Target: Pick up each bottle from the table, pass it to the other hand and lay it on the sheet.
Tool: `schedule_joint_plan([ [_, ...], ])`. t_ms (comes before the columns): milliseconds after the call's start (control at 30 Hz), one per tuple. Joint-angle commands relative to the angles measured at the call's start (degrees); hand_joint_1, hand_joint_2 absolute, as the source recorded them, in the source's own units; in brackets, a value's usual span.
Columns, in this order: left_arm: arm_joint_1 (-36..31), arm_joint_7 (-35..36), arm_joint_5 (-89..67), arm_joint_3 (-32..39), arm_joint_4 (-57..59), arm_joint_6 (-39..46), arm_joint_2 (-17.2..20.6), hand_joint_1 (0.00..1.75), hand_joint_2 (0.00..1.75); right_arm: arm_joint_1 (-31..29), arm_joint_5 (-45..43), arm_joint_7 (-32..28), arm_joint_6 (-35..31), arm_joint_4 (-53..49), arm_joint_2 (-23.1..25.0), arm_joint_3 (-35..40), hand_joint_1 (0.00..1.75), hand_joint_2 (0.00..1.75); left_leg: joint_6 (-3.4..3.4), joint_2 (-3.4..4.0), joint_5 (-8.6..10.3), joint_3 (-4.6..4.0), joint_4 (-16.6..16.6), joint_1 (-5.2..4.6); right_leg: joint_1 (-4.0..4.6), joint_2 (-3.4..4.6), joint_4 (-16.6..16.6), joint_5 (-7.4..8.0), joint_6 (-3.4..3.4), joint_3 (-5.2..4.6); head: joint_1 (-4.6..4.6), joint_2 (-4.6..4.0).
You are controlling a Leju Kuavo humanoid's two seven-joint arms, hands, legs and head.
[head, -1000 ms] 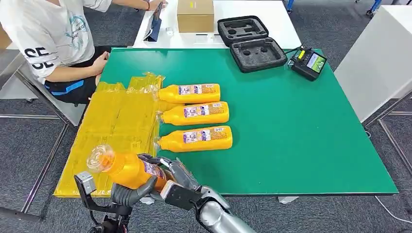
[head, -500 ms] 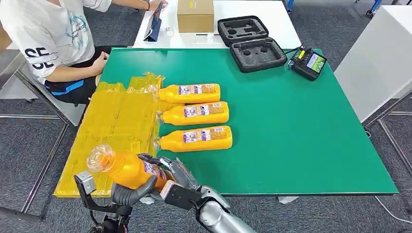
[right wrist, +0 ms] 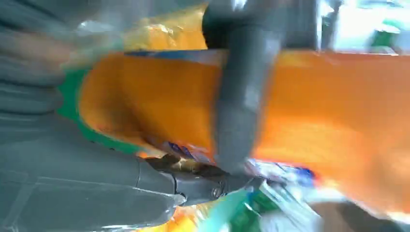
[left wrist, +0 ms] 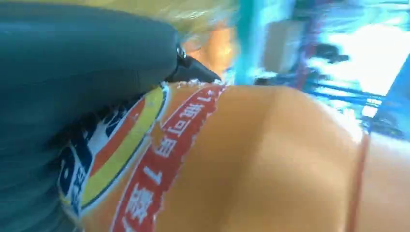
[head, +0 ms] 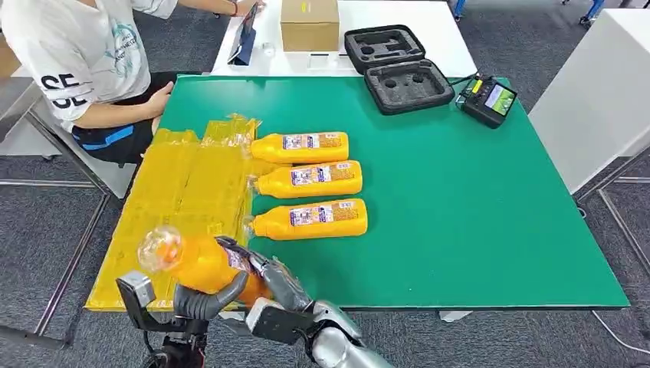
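An orange bottle [head: 198, 263] with a clear cap is held in the air over the near edge of the yellow sheet [head: 184, 188], cap pointing left. My left hand [head: 201, 300] grips it from below, fingers curled round the body. My right hand [head: 270, 280] holds its other end, fingers over the label. In the left wrist view the bottle's label [left wrist: 145, 159] lies against my left hand [left wrist: 72, 58]. In the right wrist view the bottle [right wrist: 338, 121] is blurred, a dark finger [right wrist: 241, 106] across it, my right hand [right wrist: 72, 188] beneath. Three more bottles [head: 309, 179] lie in a row on the green table [head: 475, 222].
A person [head: 77, 54] sits at the table's far left corner, beside the sheet. At the back stand a cardboard box [head: 309, 23], an open black foam case [head: 398, 69] and a handheld controller [head: 488, 100]. A white table [head: 598, 92] stands to the right.
The held bottle has dipped slightly and is blurred by motion. My left hand's fingers have curled further up round it, and my right hand has risen a little.
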Motion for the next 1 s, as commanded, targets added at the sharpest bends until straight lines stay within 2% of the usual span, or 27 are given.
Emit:
schedule_joint_plan([
  [33,-2.2,-4.5,-17.5,4.7,-1.2,20.4,-1.2,1.75,1.75,3.4,0.7,-3.1,-12.4,-23.8,-4.8,1.2,0.00,0.00,0.00,-0.17,-0.14,0.17,0.0,-0.03,-0.03,-0.06,0.1,-0.17,0.00,0.21,0.04,0.00],
  [100,-2.1,-4.5,-20.4,5.1,-1.9,22.3,-1.3,1.75,1.75,3.5,0.7,-3.4,-13.2,-22.9,-4.9,1.7,0.00,0.00,-0.02,-0.01,-0.05,0.07,0.0,0.01,0.00,0.06,0.0,-0.01,-0.02,0.09,0.00,0.00],
  [133,-2.0,-4.5,-23.1,5.4,-2.4,24.3,-1.4,1.75,1.75,3.6,1.1,-3.8,-13.9,-22.4,-5.0,2.1,0.00,0.00,-0.06,0.02,-0.15,0.29,0.0,-0.02,-0.03,0.08,0.0,-0.12,-0.05,0.25,-0.13,0.00],
  [200,-1.9,-4.5,-25.9,5.6,-3.5,27.5,-1.3,1.55,1.75,3.8,1.0,-3.8,-15.0,-22.5,-5.3,2.9,0.00,0.00,-0.03,-0.26,-0.09,0.24,0.0,0.00,-0.01,-0.24,0.0,-0.15,-0.01,0.27,-0.09,0.00],
  [233,-1.9,-4.5,-27.7,5.3,-4.0,30.1,-0.7,1.54,1.75,3.7,1.3,-3.8,-16.3,-22.9,-5.6,3.5,0.00,0.00,-0.02,-0.23,-0.04,0.21,0.0,0.05,0.04,-0.25,0.0,-0.17,-0.01,0.26,0.00,0.00],
  [267,-1.9,-4.5,-29.3,5.2,-4.0,32.0,-0.2,1.59,1.75,3.8,1.5,-3.8,-17.0,-23.2,-5.8,3.8,0.00,0.00,-0.01,-0.06,-0.05,0.18,0.0,0.00,-0.01,-0.11,0.0,-0.12,0.00,0.19,-0.11,0.00],
  [300,-2.0,-4.5,-32.0,6.9,-4.6,32.1,-0.9,1.59,1.75,3.8,0.9,-3.8,-17.4,-23.8,-6.0,4.2,0.00,0.00,-0.01,-0.03,-0.12,0.33,0.0,0.00,-0.01,-0.05,0.0,-0.17,-0.01,0.33,-0.07,0.00],
  [367,-2.7,-4.5,-39.0,10.8,-5.8,32.1,-2.5,1.69,1.75,3.8,1.1,-3.8,-19.1,-24.8,-6.6,5.2,0.00,0.00,-0.02,0.00,-0.12,0.23,0.0,0.04,0.03,0.00,0.0,-0.10,-0.02,0.24,-0.09,0.00],
  [433,-5.5,-4.5,-53.4,17.1,-7.5,32.1,-4.8,1.75,1.75,3.8,1.0,-3.8,-21.7,-26.4,-7.3,6.5,0.00,0.00,-0.02,-0.07,-0.03,0.05,0.0,0.06,0.05,-0.09,0.0,-0.03,-0.02,0.08,-0.07,0.00],
  [567,-10.9,-4.5,-71.5,22.4,-1.9,32.1,-5.1,1.75,1.75,4.3,0.3,-3.8,-20.5,-26.8,-7.1,6.5,0.00,0.00,-0.02,-0.14,-0.04,0.15,0.0,0.03,0.03,-0.15,0.0,-0.08,-0.03,0.19,-0.07,0.00],
  [600,-13.2,0.3,-80.8,21.8,2.5,32.1,-3.1,1.75,1.75,4.1,0.5,-3.8,-19.9,-26.4,-7.1,6.6,0.00,0.00,-0.03,-0.14,0.01,0.14,0.0,0.02,0.01,-0.16,0.0,-0.04,-0.03,0.17,-0.07,0.00],
  [667,-15.5,9.3,-88.0,16.6,8.6,32.1,2.0,1.75,1.75,3.8,-1.0,-3.8,-19.7,-26.8,-7.4,7.0,0.00,0.00,-0.06,-0.25,0.02,0.31,-0.1,0.00,-0.01,-0.22,-0.1,-0.07,-0.06,0.34,-0.07,0.00],
  [700,-17.5,16.8,-96.3,12.6,14.9,32.1,5.7,1.73,1.75,3.3,-1.4,-3.8,-19.4,-26.2,-7.4,7.2,0.00,0.00,-0.04,-0.22,0.04,0.25,-0.1,-0.02,-0.03,-0.21,-0.1,-0.04,-0.04,0.24,-0.09,0.00],
  [800,-21.6,20.6,-96.4,8.3,24.0,28.3,9.3,1.75,1.75,2.7,-2.2,-3.8,-18.7,-25.9,-7.1,7.4,0.00,0.00,-0.04,-0.41,0.16,0.35,-0.2,-0.04,-0.05,-0.39,-0.1,-0.06,-0.06,0.38,-0.07,0.00],
  [867,-24.3,23.2,-96.2,5.0,29.2,24.4,11.8,1.75,1.75,2.3,-2.7,-3.8,-18.5,-25.8,-6.9,7.7,0.00,0.00,-0.04,-0.22,0.13,0.24,-0.1,-0.03,-0.03,-0.20,-0.1,0.00,-0.05,0.21,-0.09,0.00],
  [900,-25.0,23.5,-95.9,4.7,30.4,24.7,12.1,1.75,1.75,2.2,-2.7,-3.8,-18.5,-25.7,-6.8,7.7,0.00,0.00,-0.07,-0.37,0.15,0.34,-0.2,-0.01,-0.02,-0.33,-0.1,-0.03,-0.08,0.36,-0.09,0.00],
  [1000,-27.3,23.9,-93.6,3.8,34.8,21.4,12.9,1.75,1.75,2.1,-2.9,-3.8,-18.5,-25.7,-6.5,7.7,0.00,0.00,-0.07,-0.22,0.17,0.18,-0.1,0.00,-0.01,-0.22,0.0,0.02,-0.04,0.16,-0.07,0.00],
])
